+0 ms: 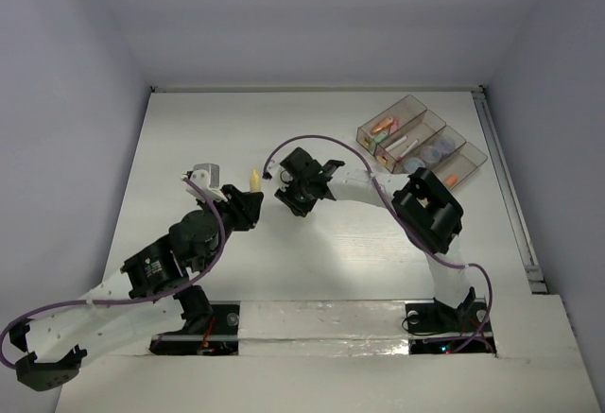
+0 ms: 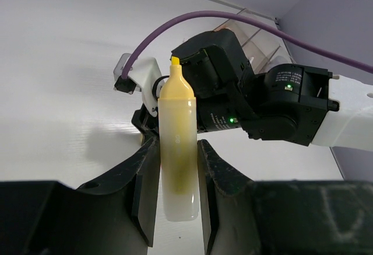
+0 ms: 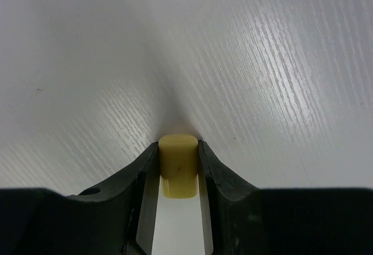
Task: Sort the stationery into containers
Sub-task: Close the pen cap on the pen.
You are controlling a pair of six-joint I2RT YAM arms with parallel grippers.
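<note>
Yellow marker (image 1: 253,180) noted from above, clamped in left gripper (image 1: 250,192) over mid-table (image 1: 189,129), tip pointing away from the arm bases. Right gripper (image 1: 291,200) just beside it on its right; contact not discernible. Far right rear, near the table edge: containers (image 1: 421,144), already part filled, purple tins (image 1: 431,155) among the contents. Well apart from both grippers, nearer the right arm. Bare table in between.

From left wrist: jaws narrow, pressed on both flanks of the barrel. Long axis crosswise to the fingers, uncapped tip outward, aimed at the table's rear, past the right arm.

From right wrist: small pale yellow cap (image 3: 178,166) between the fingers (image 3: 217,173), both sides touched, so pinched narrow. At table level, not lifted; cannot tell which end is open.

Judged: capping ahead of binning. Turns on lining the cap's axis with the marker's tip; short gap to close, then a long carry rightward, better suited to the right arm. Risk: skewed cap sliding off the tip.
</note>
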